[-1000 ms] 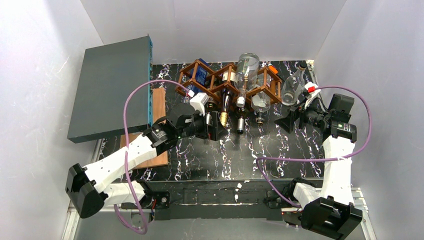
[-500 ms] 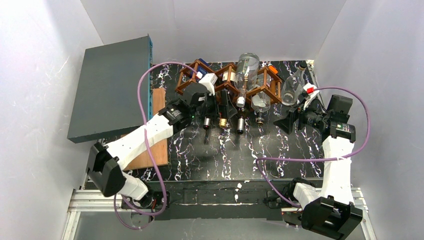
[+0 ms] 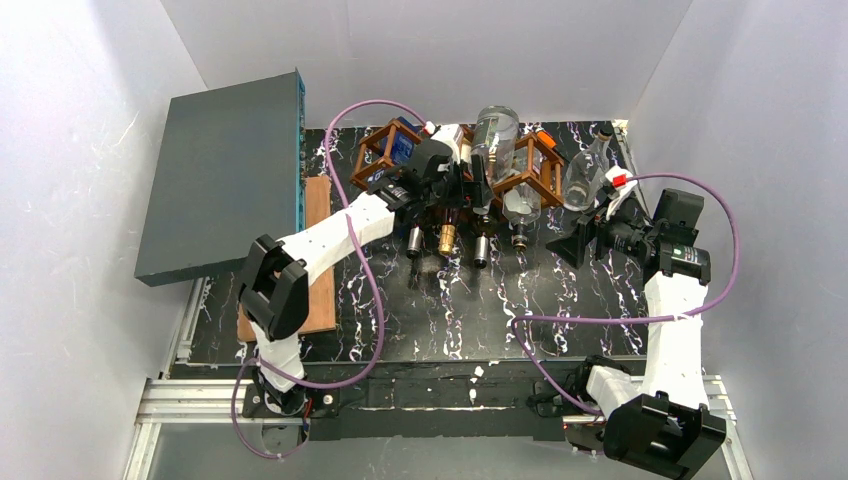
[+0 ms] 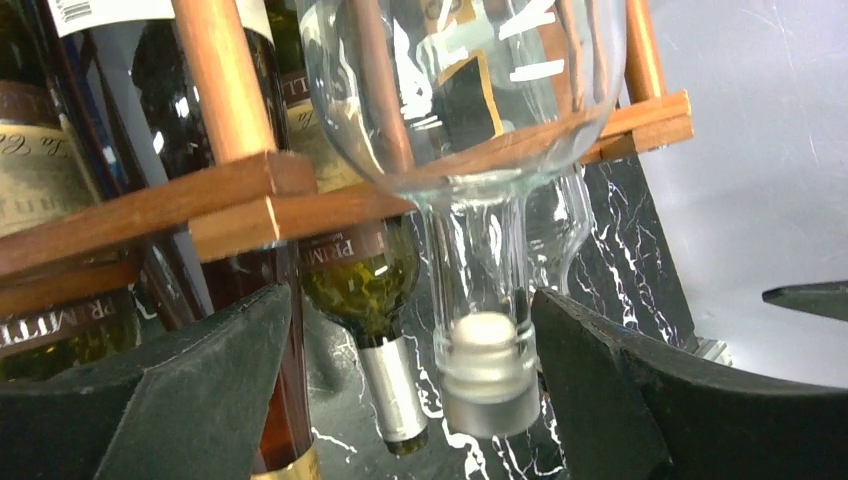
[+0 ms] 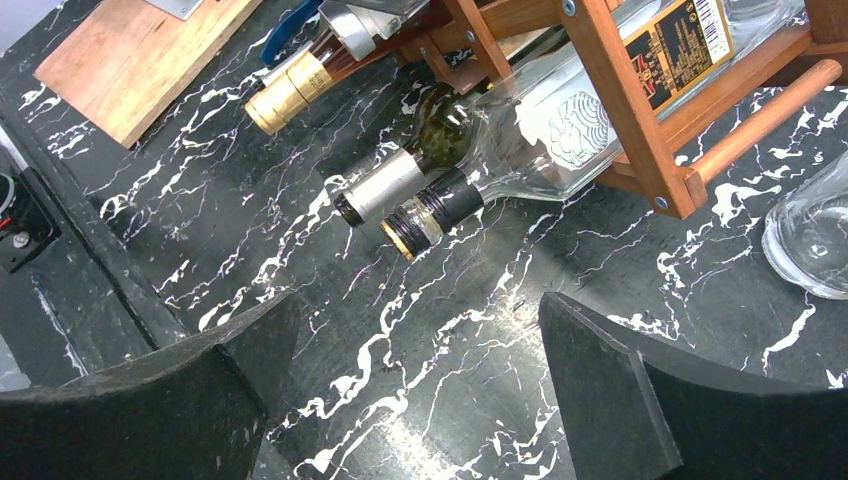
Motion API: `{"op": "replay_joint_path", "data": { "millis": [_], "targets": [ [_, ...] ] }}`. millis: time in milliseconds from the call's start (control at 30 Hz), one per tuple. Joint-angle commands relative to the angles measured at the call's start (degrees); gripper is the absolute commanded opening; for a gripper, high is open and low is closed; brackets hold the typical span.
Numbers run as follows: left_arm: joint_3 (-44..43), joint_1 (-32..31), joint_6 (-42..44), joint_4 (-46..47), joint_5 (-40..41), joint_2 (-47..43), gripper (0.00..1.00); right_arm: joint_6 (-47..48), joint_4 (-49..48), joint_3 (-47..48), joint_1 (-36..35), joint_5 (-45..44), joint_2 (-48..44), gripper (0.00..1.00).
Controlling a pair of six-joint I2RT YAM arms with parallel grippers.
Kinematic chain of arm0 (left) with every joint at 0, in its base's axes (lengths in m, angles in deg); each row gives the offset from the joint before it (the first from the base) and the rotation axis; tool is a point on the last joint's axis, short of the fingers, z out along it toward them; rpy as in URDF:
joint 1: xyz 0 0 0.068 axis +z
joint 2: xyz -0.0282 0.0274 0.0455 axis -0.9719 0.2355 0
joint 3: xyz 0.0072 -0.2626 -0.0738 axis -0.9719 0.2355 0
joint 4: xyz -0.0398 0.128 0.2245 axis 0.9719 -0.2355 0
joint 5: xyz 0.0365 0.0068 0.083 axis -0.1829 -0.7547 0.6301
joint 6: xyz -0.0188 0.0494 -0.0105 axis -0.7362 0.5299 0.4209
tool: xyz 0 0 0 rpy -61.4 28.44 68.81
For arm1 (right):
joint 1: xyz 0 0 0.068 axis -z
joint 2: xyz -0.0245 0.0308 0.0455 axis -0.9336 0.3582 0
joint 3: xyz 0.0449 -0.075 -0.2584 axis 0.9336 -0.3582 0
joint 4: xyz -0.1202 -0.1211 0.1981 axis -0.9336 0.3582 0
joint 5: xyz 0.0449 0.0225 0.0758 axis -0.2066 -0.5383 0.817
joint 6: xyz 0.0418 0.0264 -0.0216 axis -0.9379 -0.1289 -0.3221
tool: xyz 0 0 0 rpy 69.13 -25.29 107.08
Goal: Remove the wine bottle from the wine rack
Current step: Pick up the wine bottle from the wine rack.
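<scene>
Currently the left gripper (image 4: 412,293) is seen parted at the front of the wine rack (image 4: 230,195). The neck of the clear glass bottle (image 4: 465,90) is framed between its fingers (image 4: 200,400). Nothing is clamped: a gap is visible on the neck's left side. The white-stoppered mouth is just beside the right finger, and contact there cannot be told.

The clear glass bottle is laid on top of the rack between two upper cells. Its neck is sloped toward the arms, past the front rail.

A green bottle with a silver capsule (image 4: 365,290) is lodged in a lower cell, behind and left of that neck. A dark bottle with a gold capsule (image 5: 285,90) is lodged further left. A clear bottle with a black-and-gold cap (image 5: 545,125) is lodged in the right lower cell, neck beside the green one's.

The right gripper (image 5: 415,300) is held wide open over the black marble table (image 3: 420,310), near the rack's right end, with nothing between its fingers. An empty glass bottle (image 3: 583,175) is placed just right of the rack. A grey flat box (image 3: 220,170) and a wooden board (image 3: 318,205) are seen at left.
</scene>
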Motion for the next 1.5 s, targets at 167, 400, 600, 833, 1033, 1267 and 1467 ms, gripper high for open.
{"op": "replay_joint_path", "data": {
  "millis": [167,400,600,833,1033,1267,1467],
  "targets": [
    [-6.8,0.2,0.6,0.5,0.1,3.8,0.75,0.4,-1.9,-0.4,-0.4,1.4,-0.6,0.98],
    [-8.3,0.2,-1.0,0.9,-3.0,5.2,0.58,0.4,-2.0,-0.5,-0.4,1.4,-0.5,0.98],
    [-8.7,0.2,-2.8,1.5,-4.9,6.2,0.52,0.4,-2.0,-0.4,-0.4,1.4,-0.6,0.98],
    [-9.2,0.2,-3.7,1.4,-5.6,7.5,0.54,0.4,-2.1,-0.3,-0.5,1.4,-0.4,0.98],
    [-9.7,0.2,-4.4,1.7,-5.2,8.5,0.52,0.4,-2.0,-0.3,-0.5,1.3,-0.4,0.98],
    [-10.0,0.1,-4.1,1.2,-4.5,8.9,0.48,0.4,-2.1,-0.4,-0.5,1.3,-0.4,0.98],
    [-9.8,-1.0,-1.2,0.4,-0.3,8.2,0.49,0.3,-2.0,-0.3,-0.5,1.4,-0.3,0.98]
  ]
}}
